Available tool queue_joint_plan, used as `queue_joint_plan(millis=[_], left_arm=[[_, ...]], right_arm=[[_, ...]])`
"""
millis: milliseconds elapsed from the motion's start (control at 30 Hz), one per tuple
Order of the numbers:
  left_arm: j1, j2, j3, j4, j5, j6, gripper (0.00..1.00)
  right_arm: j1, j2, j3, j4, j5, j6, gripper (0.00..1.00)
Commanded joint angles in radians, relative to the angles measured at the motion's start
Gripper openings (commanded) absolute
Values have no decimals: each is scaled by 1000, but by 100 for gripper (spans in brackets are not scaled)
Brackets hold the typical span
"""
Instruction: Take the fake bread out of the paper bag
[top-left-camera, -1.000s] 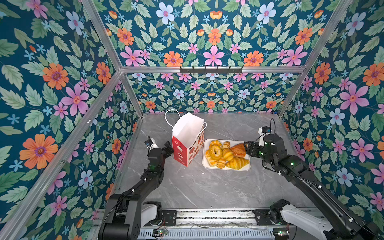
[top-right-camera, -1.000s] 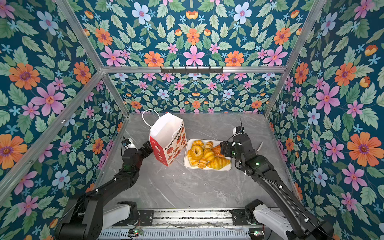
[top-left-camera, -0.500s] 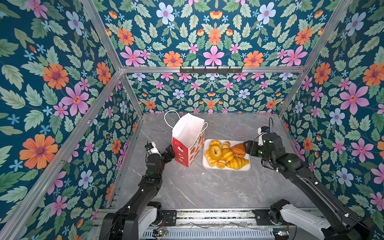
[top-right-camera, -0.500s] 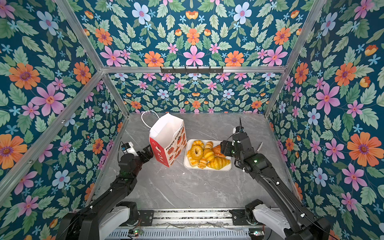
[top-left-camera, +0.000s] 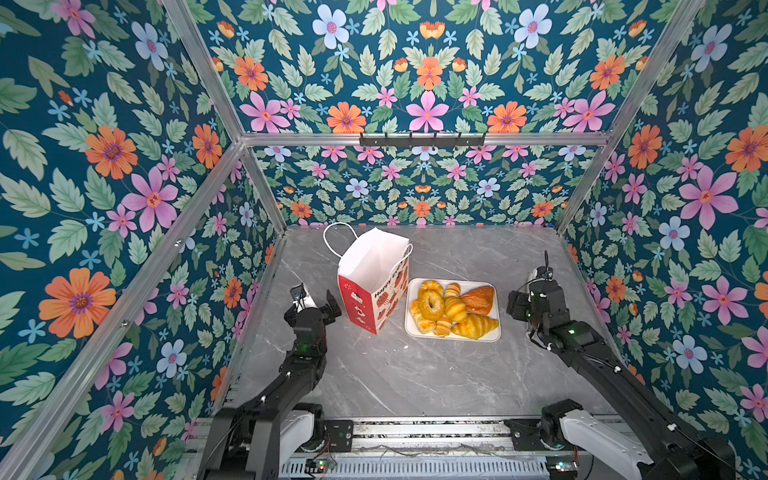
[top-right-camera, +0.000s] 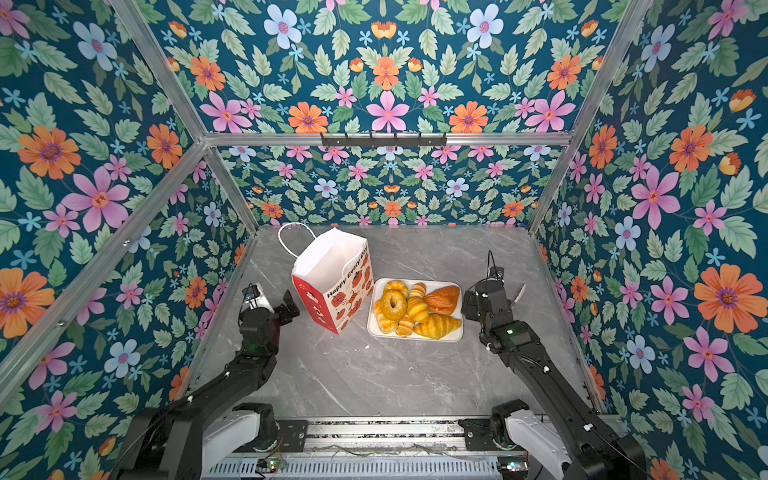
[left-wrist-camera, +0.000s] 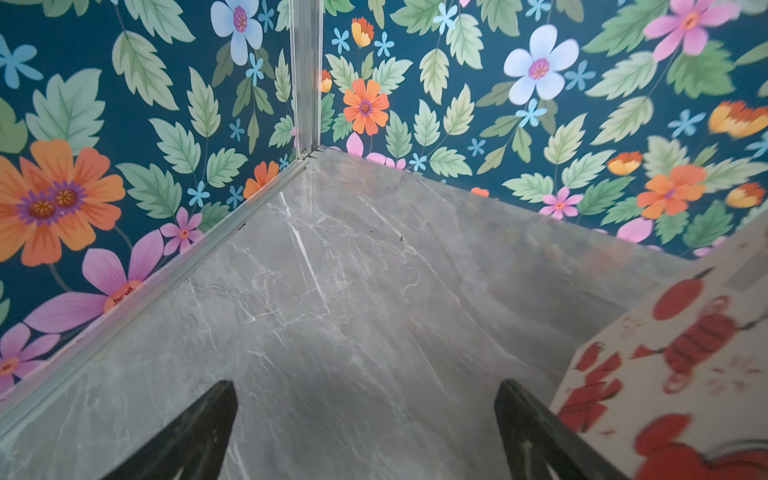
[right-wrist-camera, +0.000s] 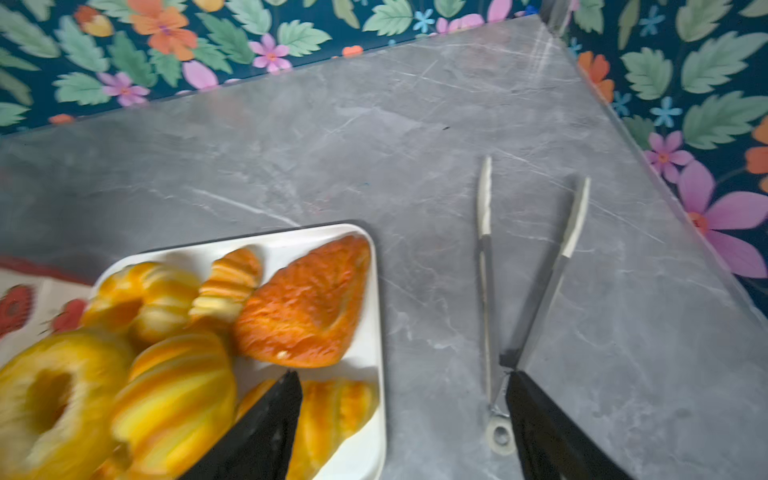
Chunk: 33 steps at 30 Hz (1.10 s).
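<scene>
The paper bag (top-left-camera: 374, 286) (top-right-camera: 332, 291) stands upright and open; only white lining shows inside. Beside it, the fake bread (top-left-camera: 453, 309) (top-right-camera: 415, 309) lies heaped on a white tray (top-left-camera: 457, 337) (top-right-camera: 415, 337): a ring bagel (right-wrist-camera: 50, 407), an orange puff (right-wrist-camera: 307, 303), a croissant (right-wrist-camera: 332, 415) and twisted rolls. My left gripper (top-left-camera: 316, 305) (left-wrist-camera: 365, 390) is open and empty, low over the table, just left of the bag (left-wrist-camera: 685, 353). My right gripper (top-left-camera: 515, 305) (right-wrist-camera: 402, 380) hangs open at the tray's right edge, one finger over the croissant, nothing between the fingers.
Metal tongs (right-wrist-camera: 486, 291) (top-right-camera: 519, 293) lie on the grey table right of the tray, their hinge beside my right gripper's outer finger. Flowered walls with aluminium rails (top-left-camera: 257, 286) close in the left, right and back sides.
My right gripper has drawn a little to the right, away from the orange puff, and opened slightly wider. My left arm has shifted slightly left, its gripper still beside the bag.
</scene>
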Motion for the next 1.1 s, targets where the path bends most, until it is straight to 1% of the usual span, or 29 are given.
queue_joint_plan(millis=[0, 33, 100, 167, 233, 333, 367, 400, 467, 533, 600, 633, 667, 700, 767, 800, 867, 900, 1067], left_arm=[[2, 124, 11, 235, -53, 137, 100], [4, 166, 13, 280, -41, 146, 100], [8, 228, 29, 317, -16, 176, 100], [13, 279, 51, 324, -22, 193, 100], [27, 336, 60, 388, -12, 215, 100], [60, 424, 70, 441, 43, 197, 100], [80, 461, 56, 527, 86, 206, 100], [93, 464, 44, 522, 117, 186, 100], [97, 477, 36, 566, 123, 197, 100], [98, 474, 37, 557, 126, 193, 100], [97, 474, 37, 556, 123, 196, 100], [98, 476, 37, 561, 122, 195, 100], [98, 476, 36, 559, 122, 197, 100], [97, 476, 36, 560, 122, 196, 100], [96, 475, 36, 561, 120, 198, 100], [95, 475, 35, 562, 121, 198, 100], [95, 475, 34, 563, 121, 198, 100], [96, 475, 36, 561, 120, 198, 100], [96, 475, 36, 562, 120, 198, 100]], right_arm=[[-8, 30, -67, 221, 142, -50, 79], [-9, 50, -94, 278, 147, -87, 78], [-10, 87, -120, 352, 182, -104, 78], [-13, 137, -146, 456, 227, -156, 78], [-27, 196, -166, 562, 273, -204, 77], [-81, 273, -187, 678, 250, -241, 76], [-102, 294, -196, 709, 230, -246, 76], [-120, 308, -208, 739, 214, -249, 76], [-144, 322, -236, 792, 175, -249, 75], [-166, 342, -262, 864, 121, -254, 75], [-172, 369, -244, 870, 107, -275, 76], [-175, 386, -237, 878, 106, -276, 77], [-176, 395, -213, 836, 105, -268, 77], [-176, 405, -214, 856, 103, -266, 77], [-177, 432, -284, 1018, 62, -273, 78], [-179, 445, -298, 1071, 55, -283, 79], [-190, 431, -277, 997, 31, -263, 79], [-194, 438, -281, 1015, 30, -263, 78], [-200, 438, -271, 992, 23, -258, 79]])
